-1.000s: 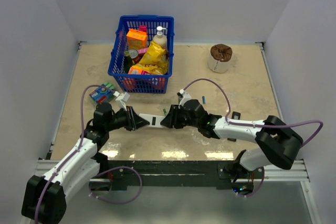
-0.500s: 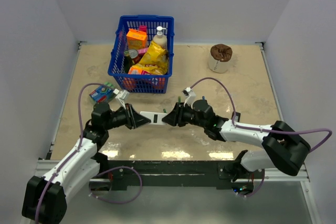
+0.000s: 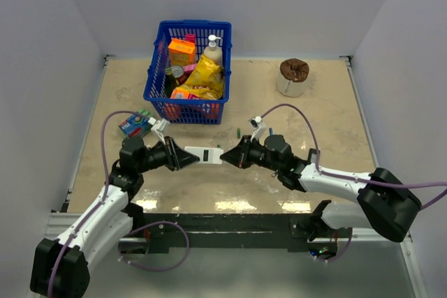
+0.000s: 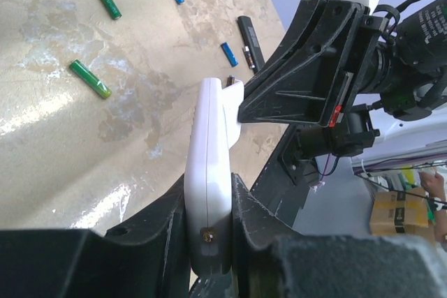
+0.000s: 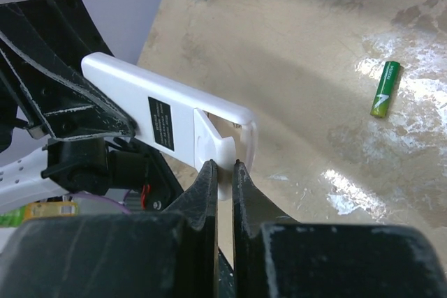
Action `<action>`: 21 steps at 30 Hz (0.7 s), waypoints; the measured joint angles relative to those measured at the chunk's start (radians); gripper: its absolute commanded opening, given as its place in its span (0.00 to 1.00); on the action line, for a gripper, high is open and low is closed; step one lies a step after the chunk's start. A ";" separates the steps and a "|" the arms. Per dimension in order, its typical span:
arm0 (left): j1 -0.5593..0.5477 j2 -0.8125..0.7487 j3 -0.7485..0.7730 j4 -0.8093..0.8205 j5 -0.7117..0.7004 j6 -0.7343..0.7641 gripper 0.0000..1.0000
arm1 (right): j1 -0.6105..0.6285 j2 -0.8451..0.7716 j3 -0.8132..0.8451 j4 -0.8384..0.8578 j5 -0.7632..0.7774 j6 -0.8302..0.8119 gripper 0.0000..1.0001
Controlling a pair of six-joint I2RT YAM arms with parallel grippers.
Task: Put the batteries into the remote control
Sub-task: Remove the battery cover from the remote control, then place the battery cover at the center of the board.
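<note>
I have the left gripper clamped on the remote. One end is pinched between its fingers, narrow edge up in the left wrist view. The remote is off the worktop, held in the air over the near middle, roughly level between both arms.

The right gripper meets it from the other end. Its jaws are nearly together, nipping a small white cover that sits tilted in the open notch at the remote's end. The dark label on the remote faces the right wrist camera.

Batteries lie loose on the worktop below: two green and two blue in the left wrist view, spread apart. A dark slim stick lies just beside one blue one. A green battery lies flat on the worktop in the right wrist view. I cannot tell if any battery is in the compartment.

A blue basket of groceries sits at the far edge, left of middle. There is a roll near the far right corner and a small box near the left edge.
</note>
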 measured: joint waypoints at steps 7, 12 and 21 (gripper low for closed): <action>-0.005 -0.006 0.005 -0.027 -0.016 -0.005 0.00 | -0.003 -0.042 -0.026 0.007 -0.003 -0.005 0.00; -0.015 0.002 0.013 -0.094 -0.096 0.008 0.00 | -0.004 -0.060 -0.039 -0.021 0.002 -0.029 0.00; -0.016 0.053 0.018 -0.219 -0.219 0.057 0.00 | -0.024 -0.059 -0.043 -0.116 0.012 -0.066 0.00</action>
